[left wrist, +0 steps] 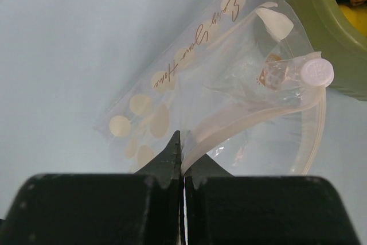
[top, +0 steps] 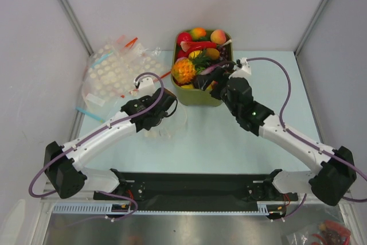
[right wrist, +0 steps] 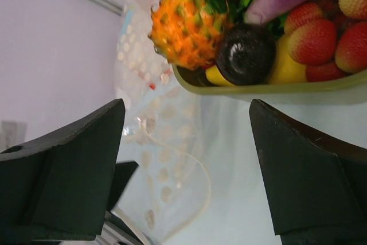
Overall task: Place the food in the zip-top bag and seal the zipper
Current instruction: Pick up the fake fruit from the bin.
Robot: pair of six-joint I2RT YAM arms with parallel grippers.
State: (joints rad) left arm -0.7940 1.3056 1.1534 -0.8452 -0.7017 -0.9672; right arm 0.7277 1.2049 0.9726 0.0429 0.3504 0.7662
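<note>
The food fills a green tub point(top: 198, 97): an orange pineapple point(top: 183, 71), red berries point(right wrist: 312, 41) and a dark purple round piece point(right wrist: 245, 54) near its front rim. The zip-top bag point(left wrist: 189, 78), clear with pale dots and script, hangs from my left gripper above the table beside the tub; it also shows in the top view point(top: 169, 127). My left gripper point(left wrist: 182, 154) is shut on the bag's pale zipper strip point(left wrist: 246, 120), holding the mouth partly open. My right gripper point(right wrist: 186, 164) is open and empty, just outside the tub's front rim, facing the pineapple point(right wrist: 186, 27).
A heap of dotted clear bags point(top: 117, 73) with red and blue strips lies at the back left. The tub's wall point(left wrist: 321, 21) stands close to the right of the held bag. White walls enclose the table at the back and sides.
</note>
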